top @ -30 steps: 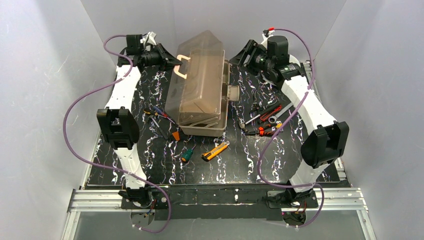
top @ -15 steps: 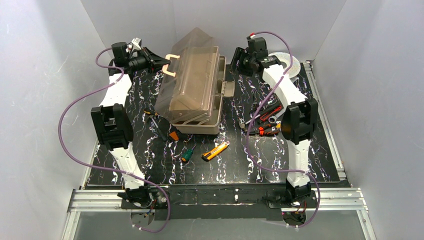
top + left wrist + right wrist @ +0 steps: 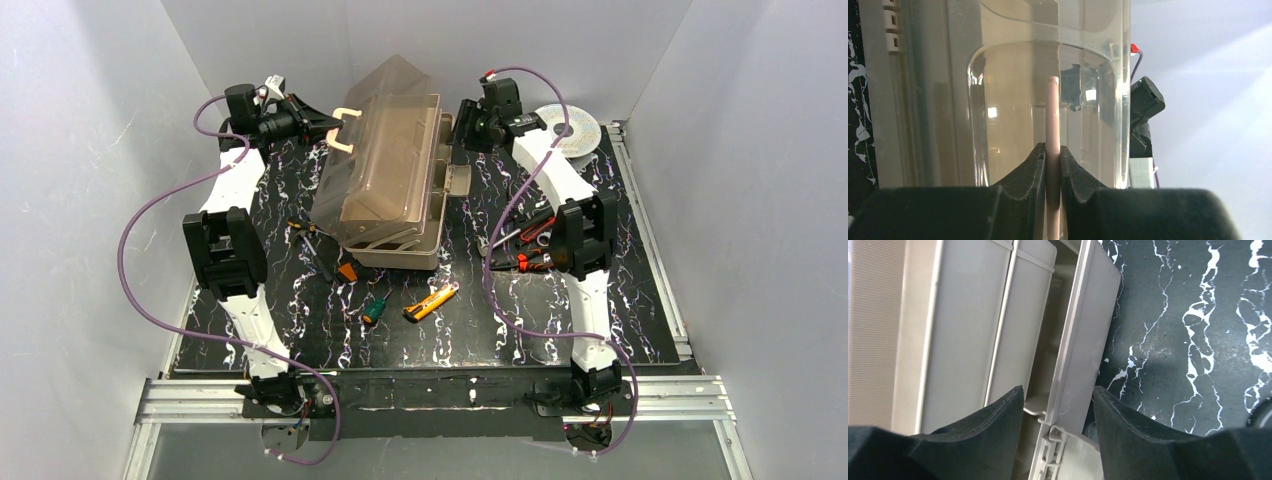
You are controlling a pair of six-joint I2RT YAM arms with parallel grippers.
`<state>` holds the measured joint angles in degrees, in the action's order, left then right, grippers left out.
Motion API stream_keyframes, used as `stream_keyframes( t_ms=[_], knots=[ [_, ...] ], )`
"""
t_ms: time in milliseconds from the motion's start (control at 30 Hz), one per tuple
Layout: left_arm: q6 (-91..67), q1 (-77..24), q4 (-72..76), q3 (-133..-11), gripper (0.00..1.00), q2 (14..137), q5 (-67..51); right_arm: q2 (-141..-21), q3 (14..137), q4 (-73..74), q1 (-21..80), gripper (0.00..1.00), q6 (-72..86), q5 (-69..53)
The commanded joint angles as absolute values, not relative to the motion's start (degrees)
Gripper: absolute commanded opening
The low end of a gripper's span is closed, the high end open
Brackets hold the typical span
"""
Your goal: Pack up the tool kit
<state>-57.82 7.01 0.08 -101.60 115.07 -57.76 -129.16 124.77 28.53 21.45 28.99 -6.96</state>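
Observation:
The beige toolbox stands mid-table, its translucent brown lid swung up and leaning left. My left gripper is shut on the lid's cream handle; the handle runs between the pads in the left wrist view. My right gripper is open at the box's back right, its jaws either side of the box's right wall. Screwdrivers, a green-handled tool and a yellow knife lie in front of the box. Pliers and red-handled tools lie right of it.
A round silver spool lies at the back right behind my right arm. A folded-out latch flap sticks out of the box's right side. White walls close in the black marbled table on three sides.
The lid has tilted further left with my left gripper on its handle. My right arm has swung left and forward, bringing its gripper to the box's right wall and uncovering the spool.

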Motion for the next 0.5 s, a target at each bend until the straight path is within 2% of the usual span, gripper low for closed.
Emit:
stream_keyframes(
  t_ms=[0,167,267,467],
  knots=[
    [-56.7,8.1,2.7,-102.4,0.0,112.1,-57.5,-131.8,127.8,26.1,22.3,0.6,28.8,-6.7],
    [-55.9,8.1,2.1,-101.8,0.0,111.3,-57.5,-134.2,128.3,25.6,23.0,0.56,28.7,-4.9],
    [-55.2,8.3,1.2,-102.2,0.0,111.2,-57.5,-134.6,127.6,25.8,23.0,0.47,28.7,-3.0],
    [-57.7,10.0,2.1,-104.9,0.0,112.1,-58.0,-131.6,121.7,24.3,21.5,0.02,28.3,-1.8]
  ],
)
